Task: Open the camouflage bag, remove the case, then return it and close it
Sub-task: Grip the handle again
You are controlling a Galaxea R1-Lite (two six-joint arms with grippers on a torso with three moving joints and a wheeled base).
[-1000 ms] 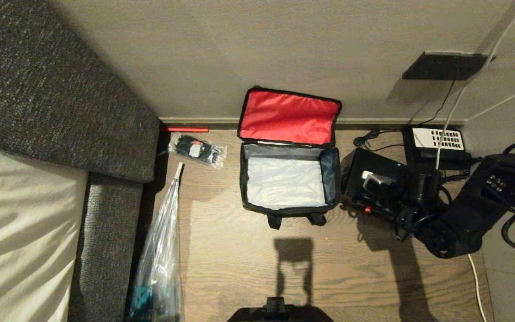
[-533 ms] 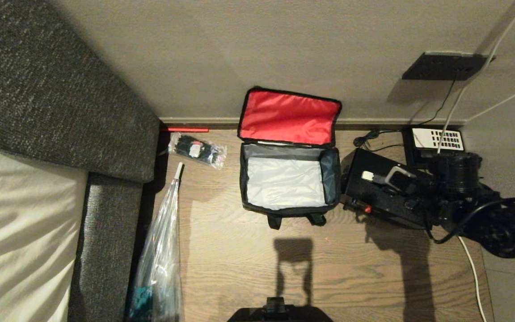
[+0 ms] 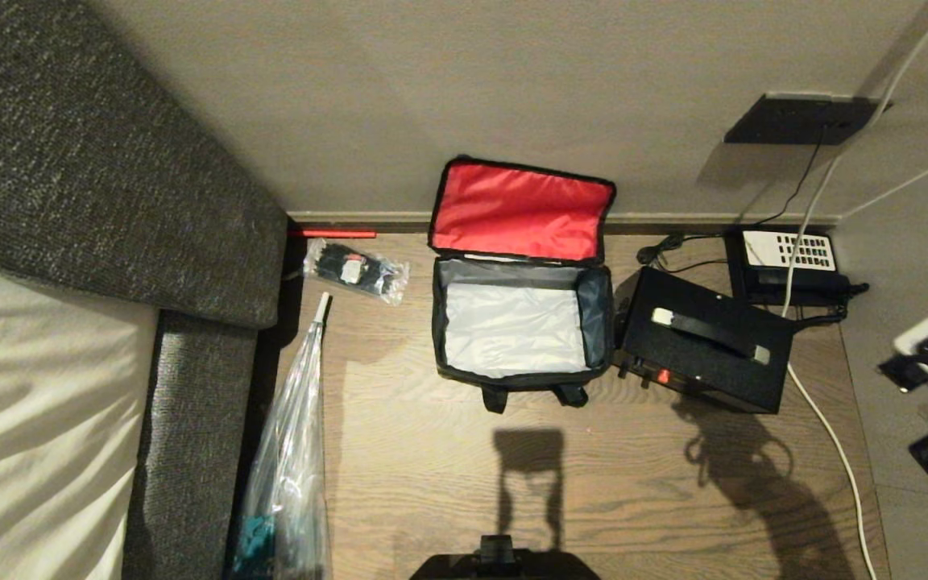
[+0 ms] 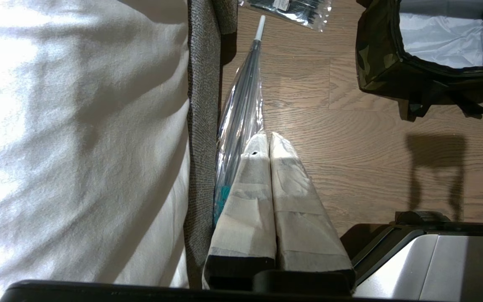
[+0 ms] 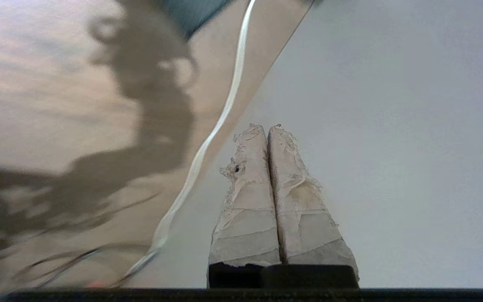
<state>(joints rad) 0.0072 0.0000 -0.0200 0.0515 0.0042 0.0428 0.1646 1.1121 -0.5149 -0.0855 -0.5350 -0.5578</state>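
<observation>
Item: black case (image 3: pixel 704 348), frame centre-right, on the floor, touching the open, emptied camouflage bag (image 3: pixel 519 330); long axis slants lower right. Right gripper (image 5: pixel 268 130) nearer, right edge, jaws shut, empty. Left gripper (image 4: pixel 265 140) shut, empty.

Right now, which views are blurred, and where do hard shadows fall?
Right wrist view: motion-smeared floor and white cable, though the right gripper is sharp. Head view: sharp, with hard shadows on the wooden floor beside the black case. Left wrist view: sharp, bedding overexposed.
</observation>
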